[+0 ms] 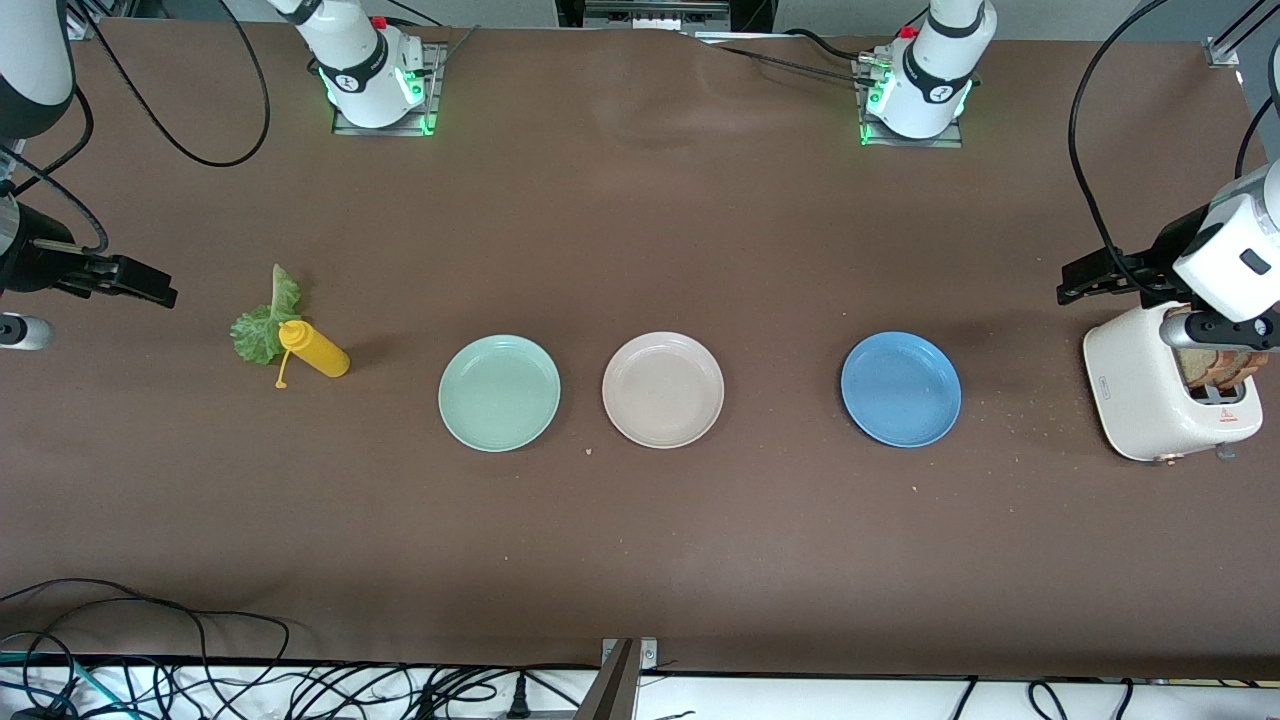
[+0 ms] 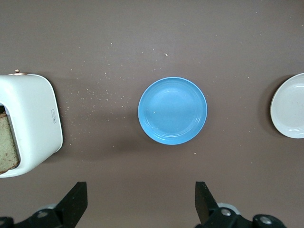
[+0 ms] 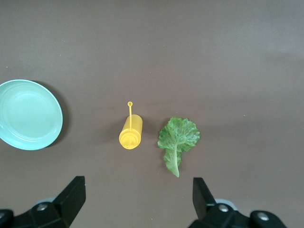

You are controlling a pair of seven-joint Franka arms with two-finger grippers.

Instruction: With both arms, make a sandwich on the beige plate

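We see bread slices [image 1: 1215, 368] half hidden in a white toaster [image 1: 1150, 395]. Three plates: mint-green [image 1: 499, 392], beige plate [image 1: 663, 389], blue [image 1: 900, 389]. One lettuce leaf [image 1: 268, 322]. Left gripper [image 2: 140, 202] and right gripper [image 3: 137, 198] both hang open.

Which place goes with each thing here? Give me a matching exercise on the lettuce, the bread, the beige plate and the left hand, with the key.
Things:
1. lettuce leaf
2. bread slices
3. beige plate
4. left hand

Places:
A. between the mint-green plate and the blue plate
B. in the toaster
C. open, in the air at the left arm's end of the table
D. beside the yellow squeeze bottle

Pairs: 1-D, 2-B, 3-A, 4-C
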